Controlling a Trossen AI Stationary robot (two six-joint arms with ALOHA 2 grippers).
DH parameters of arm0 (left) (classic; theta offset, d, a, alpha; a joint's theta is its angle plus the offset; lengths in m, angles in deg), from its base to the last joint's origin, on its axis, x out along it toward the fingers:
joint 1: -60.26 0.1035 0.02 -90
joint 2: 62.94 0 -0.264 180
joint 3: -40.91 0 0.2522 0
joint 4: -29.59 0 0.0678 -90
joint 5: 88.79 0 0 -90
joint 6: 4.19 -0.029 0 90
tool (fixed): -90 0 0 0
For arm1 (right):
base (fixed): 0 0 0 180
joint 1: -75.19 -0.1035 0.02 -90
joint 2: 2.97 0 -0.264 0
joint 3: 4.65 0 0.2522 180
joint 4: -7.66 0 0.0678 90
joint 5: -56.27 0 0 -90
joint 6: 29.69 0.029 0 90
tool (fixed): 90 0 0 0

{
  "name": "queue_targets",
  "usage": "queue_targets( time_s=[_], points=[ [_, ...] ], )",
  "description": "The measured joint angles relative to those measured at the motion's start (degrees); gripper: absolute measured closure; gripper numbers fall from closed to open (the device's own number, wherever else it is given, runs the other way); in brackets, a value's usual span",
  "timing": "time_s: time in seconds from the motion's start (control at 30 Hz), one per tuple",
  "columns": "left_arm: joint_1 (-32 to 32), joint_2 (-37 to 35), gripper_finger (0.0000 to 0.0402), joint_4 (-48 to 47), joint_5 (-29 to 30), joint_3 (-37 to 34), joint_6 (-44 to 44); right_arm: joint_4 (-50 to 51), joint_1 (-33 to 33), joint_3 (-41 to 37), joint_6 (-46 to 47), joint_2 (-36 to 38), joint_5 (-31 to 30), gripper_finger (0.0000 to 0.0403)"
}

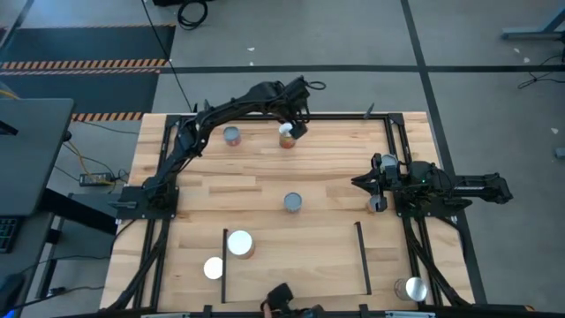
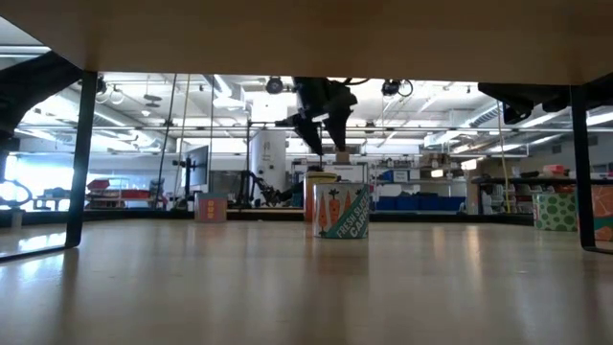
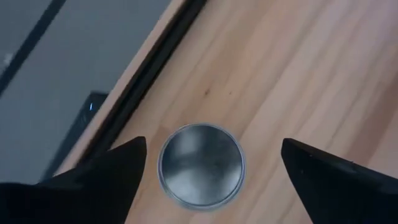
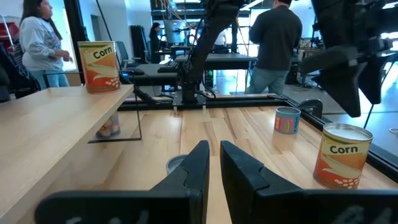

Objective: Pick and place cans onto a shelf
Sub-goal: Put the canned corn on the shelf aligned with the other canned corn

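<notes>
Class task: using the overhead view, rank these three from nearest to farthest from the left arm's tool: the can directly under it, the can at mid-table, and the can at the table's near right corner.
From the left tool:
1. Can beneath it, far edge.
2. Mid-table can, centre.
3. Corner can, near right, outside the shelf's rail.

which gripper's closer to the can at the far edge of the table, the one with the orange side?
Left. The left gripper hangs directly over that can, fingers open either side. The right gripper waits by the table's right rail, well clear.
</notes>
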Motion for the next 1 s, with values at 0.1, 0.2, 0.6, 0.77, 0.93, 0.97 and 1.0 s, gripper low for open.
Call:
queue_targets(
  time_s=[0.1,0.2,0.6,0.77,0.93,0.97,1.0],
  points=[
    [-0.8,0.0,0.0021,-1.7,5.5,0.0,8.2,0.0,0.0,0.0,0.0,0.0,0.0,0.0356],
    [-2.6,0.0,0.0021,-5.2,12.2,0.0,13.0,0.0,0.0,0.0,0.0,0.0,0.0,0.0356],
    [-15.3,-0.2,0.0021,-8.4,33.1,-6.2,33.8,0.0,0.0,0.0,0.0,0.0,0.0,0.0356],
    [-15.0,-0.3,0.0021,-3.0,35.4,-12.3,42.1,0.0,0.0,0.0,0.0,0.0,0.0,0.0356],
    [-15.4,-0.6,0.0021,4.2,37.6,-16.2,44.1,0.0,0.0,0.0,0.0,0.0,0.0,0.0356],
    [-15.4,-0.7,0.0021,4.3,37.6,-16.8,45.0,0.0,0.0,0.0,0.0,0.0,0.0,0.0356],
    [-15.5,-0.7,0.0021,4.3,37.5,-17.5,46.1,0.0,0.0,0.0,0.0,0.0,0.0,0.0356]
  ],
)
